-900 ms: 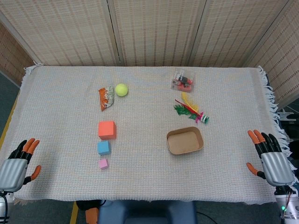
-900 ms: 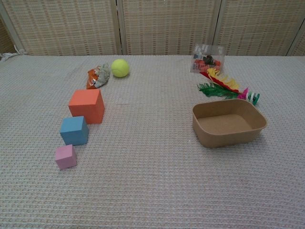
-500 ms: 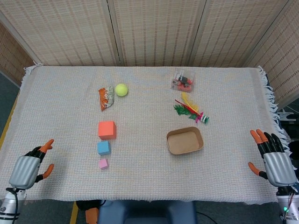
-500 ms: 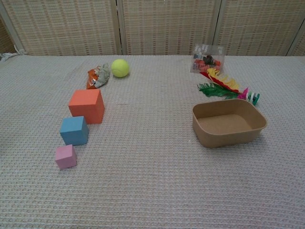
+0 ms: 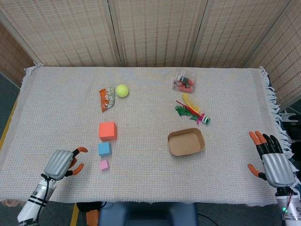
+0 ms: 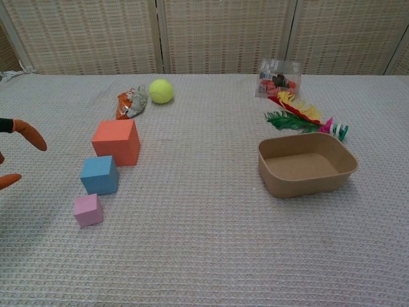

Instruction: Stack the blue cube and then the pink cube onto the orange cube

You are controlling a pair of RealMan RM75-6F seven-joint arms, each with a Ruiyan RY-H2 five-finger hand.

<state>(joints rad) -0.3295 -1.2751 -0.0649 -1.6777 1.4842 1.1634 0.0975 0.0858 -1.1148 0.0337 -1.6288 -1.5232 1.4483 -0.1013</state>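
Left hand (image 5: 63, 163), empty with fingers spread, hovers just left of the blue cube (image 5: 104, 149); right hand (image 5: 272, 160) idles open, far off.

Table with woven cloth (image 5: 141, 113). Left side, far to near: wrapper (image 5: 106, 98) beside tennis ball (image 5: 122, 90), orange cube (image 5: 107, 131), blue cube (image 5: 104, 149), pink cube (image 5: 104, 165). Right: plastic packet (image 5: 184, 81), feathers (image 5: 192, 111), cardboard tray (image 5: 186, 142) nearest.

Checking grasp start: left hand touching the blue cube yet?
Apart. Head view shows bare cloth between the left hand and the blue cube.
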